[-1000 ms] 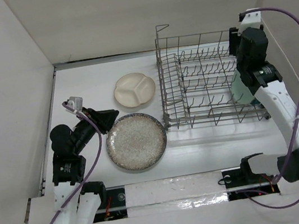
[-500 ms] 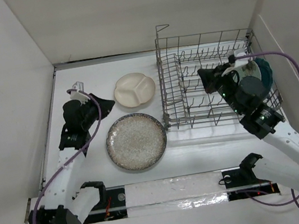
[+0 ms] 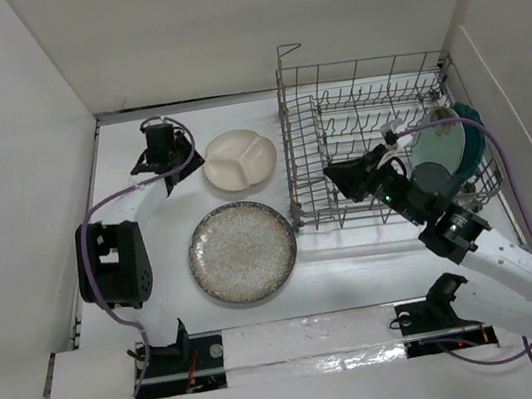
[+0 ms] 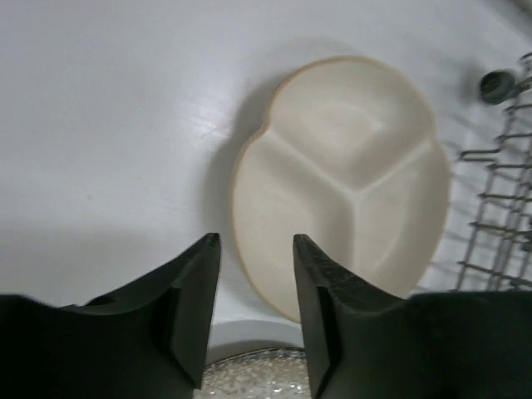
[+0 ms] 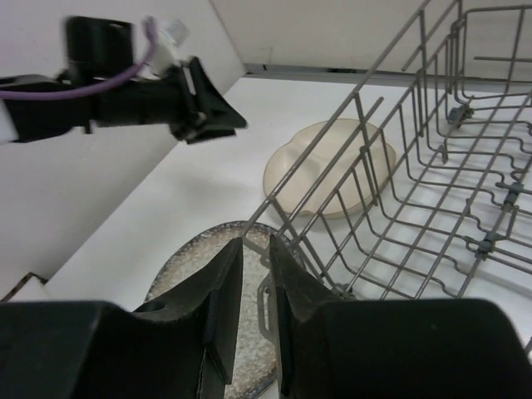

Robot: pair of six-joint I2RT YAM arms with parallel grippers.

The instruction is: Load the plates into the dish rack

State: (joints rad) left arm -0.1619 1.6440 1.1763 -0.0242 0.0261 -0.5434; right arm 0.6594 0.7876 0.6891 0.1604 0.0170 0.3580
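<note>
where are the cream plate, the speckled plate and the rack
cream plate (image 4: pixel 359 193): left wrist view, where its dividers meet
speckled plate (image 3: pixel 243 252): top view, its centre
rack (image 3: pixel 368 143): top view, middle of its wire floor

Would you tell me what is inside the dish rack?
At the dish rack's right end sit a mint plate and a teal plate; the right arm hides their lower edges.
</note>
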